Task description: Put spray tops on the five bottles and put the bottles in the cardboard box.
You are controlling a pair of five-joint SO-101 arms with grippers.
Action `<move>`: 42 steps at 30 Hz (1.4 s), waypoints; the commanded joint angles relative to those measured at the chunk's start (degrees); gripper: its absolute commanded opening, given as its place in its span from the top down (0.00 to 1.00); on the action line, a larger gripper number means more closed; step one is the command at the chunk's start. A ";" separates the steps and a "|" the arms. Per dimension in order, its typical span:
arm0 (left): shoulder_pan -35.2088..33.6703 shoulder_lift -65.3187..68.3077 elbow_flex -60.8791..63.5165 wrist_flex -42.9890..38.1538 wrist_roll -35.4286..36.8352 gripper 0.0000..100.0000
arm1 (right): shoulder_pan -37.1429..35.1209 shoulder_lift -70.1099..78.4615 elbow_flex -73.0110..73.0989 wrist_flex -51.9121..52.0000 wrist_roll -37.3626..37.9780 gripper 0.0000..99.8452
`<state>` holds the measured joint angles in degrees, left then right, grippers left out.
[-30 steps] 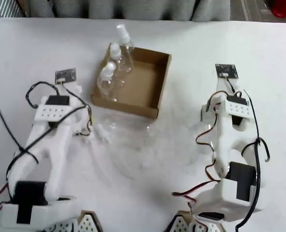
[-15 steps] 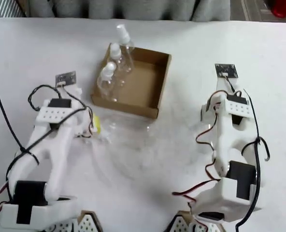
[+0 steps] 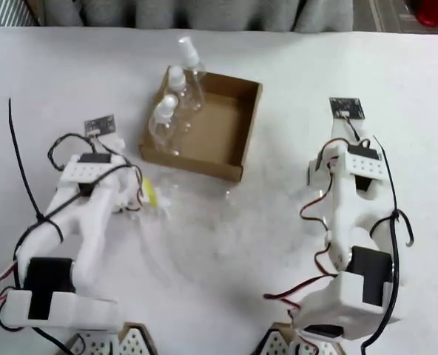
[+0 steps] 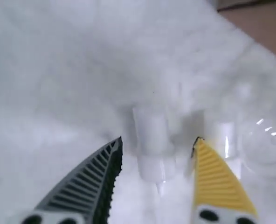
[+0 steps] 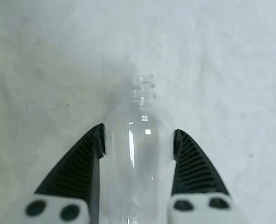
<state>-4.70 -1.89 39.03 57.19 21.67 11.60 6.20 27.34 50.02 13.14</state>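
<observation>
Three topped bottles [image 3: 176, 92] occupy box [image 3: 204, 164]; left tool [image 4: 157, 140] spread, right tool [image 5: 139, 133] pinches bare bottle [image 5: 138, 163].

The white tabletop [image 3: 71, 66] has a soft, faintly mottled surface. An open cardboard box [image 3: 226, 168] sits on its far half, between the two arms and nearer the left one. In front of the box's near wall a white spray top [image 4: 152, 140] lies flat on the surface, with a clear bottle [image 4: 227, 137], blurred, just beside it. An uncapped bottle [image 5: 138, 140] shows against the tabletop on the right side; whether it rests on the surface cannot be told.
</observation>
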 commanded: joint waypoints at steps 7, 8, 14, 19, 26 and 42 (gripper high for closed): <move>0.92 -1.98 2.46 -4.13 0.70 0.91 | -0.40 0.75 -0.97 -0.48 0.62 0.98; 1.19 -1.98 2.46 -4.04 0.70 0.92 | -0.31 0.75 -0.97 -0.48 0.62 0.98; 3.65 -2.42 3.16 -4.22 0.26 0.98 | -0.31 0.75 -0.97 -0.48 0.62 0.98; 3.65 -7.08 2.37 -2.99 -2.11 0.98 | -0.13 0.22 -1.05 -0.48 0.18 0.98; 3.56 -24.75 2.55 5.01 -3.87 0.98 | 2.86 -7.69 -3.96 4.79 0.09 0.98; 1.36 -52.88 1.93 10.46 -9.49 0.98 | -0.57 -49.54 6.33 4.00 0.44 0.98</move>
<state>-2.24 -50.07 42.55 67.56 12.79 12.48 -36.97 31.12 59.87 13.05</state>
